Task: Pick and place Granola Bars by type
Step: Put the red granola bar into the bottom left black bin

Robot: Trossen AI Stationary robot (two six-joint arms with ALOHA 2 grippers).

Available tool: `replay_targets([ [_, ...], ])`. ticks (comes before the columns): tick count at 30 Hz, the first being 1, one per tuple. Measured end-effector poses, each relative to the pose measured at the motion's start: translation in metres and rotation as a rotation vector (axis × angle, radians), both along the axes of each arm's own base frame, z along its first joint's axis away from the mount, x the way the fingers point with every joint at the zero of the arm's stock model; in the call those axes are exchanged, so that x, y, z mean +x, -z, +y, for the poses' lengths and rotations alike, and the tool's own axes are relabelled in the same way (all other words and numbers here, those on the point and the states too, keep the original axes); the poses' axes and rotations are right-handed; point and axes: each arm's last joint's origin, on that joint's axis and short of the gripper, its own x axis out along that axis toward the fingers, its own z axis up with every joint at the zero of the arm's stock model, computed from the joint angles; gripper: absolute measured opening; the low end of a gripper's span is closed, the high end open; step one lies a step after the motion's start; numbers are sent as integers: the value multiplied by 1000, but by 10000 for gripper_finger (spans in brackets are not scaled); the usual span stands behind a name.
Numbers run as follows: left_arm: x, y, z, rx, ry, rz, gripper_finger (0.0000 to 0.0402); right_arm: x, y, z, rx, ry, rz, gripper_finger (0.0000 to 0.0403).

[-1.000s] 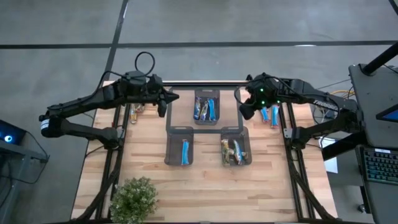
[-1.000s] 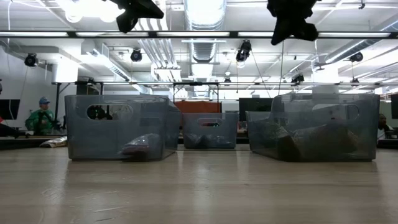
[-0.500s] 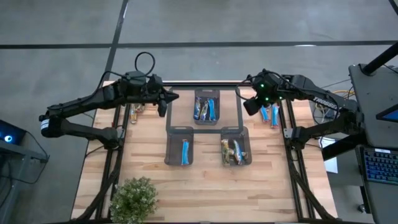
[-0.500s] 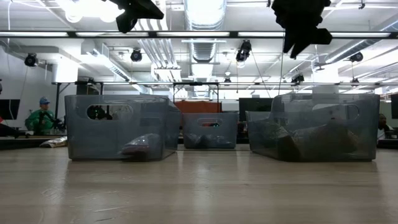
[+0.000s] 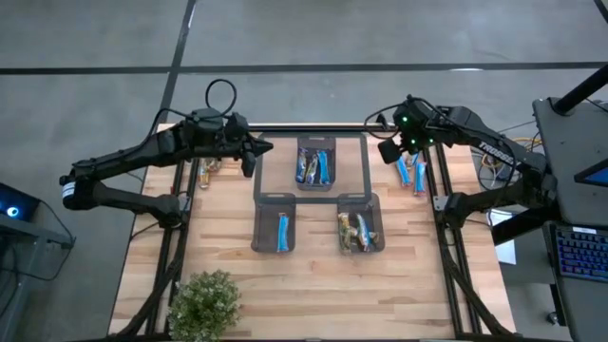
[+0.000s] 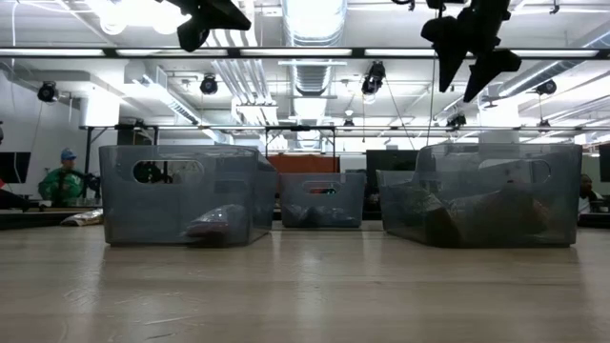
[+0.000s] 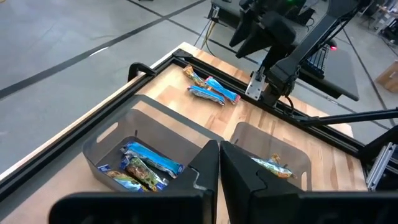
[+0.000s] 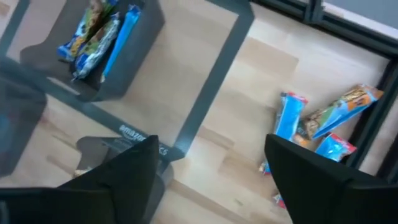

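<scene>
Grey plastic bins stand on the pale wooden table [image 5: 313, 285], and the rear bin [image 5: 315, 161] serves as the landmark. It holds several blue and multicoloured Granola Bars [image 5: 313, 168]. In front of it and to its left, the front-left bin [image 5: 275, 222] holds a single blue bar [image 5: 282, 232]; in front and to its right, the front-right bin [image 5: 360, 222] holds brownish-gold bars [image 5: 355, 231]. To the right of the rear bin, a small loose pile of bars [image 5: 411, 175] lies on the table near the table's right rail. The right gripper [image 5: 391, 152] hangs in the air between the rear bin and that pile, its fingers spread wide and empty. The left gripper [image 5: 258, 149] waits raised just left of the rear bin, fingers pressed together with nothing between them. A potted plant [image 5: 203, 304] sits at the table's front-left corner, well apart from the rear bin.
</scene>
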Motion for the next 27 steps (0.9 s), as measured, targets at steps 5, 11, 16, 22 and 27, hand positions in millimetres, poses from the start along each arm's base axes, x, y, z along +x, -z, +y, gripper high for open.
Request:
replay_targets([
  [5,0,0,0,-16,-6,-5,0,0,0,0,-22,-55,19,306],
  [11,0,0,0,-18,-6,-5,0,0,0,0,-24,-61,19,308],
  [16,0,0,0,-18,-5,-4,0,0,0,0,-14,-45,5,302],
  [22,0,0,0,-17,-6,-4,0,1,0,0,11,-24,-19,297],
  [27,0,0,0,-17,-6,-4,0,0,10,-1,37,45,12,296],
])
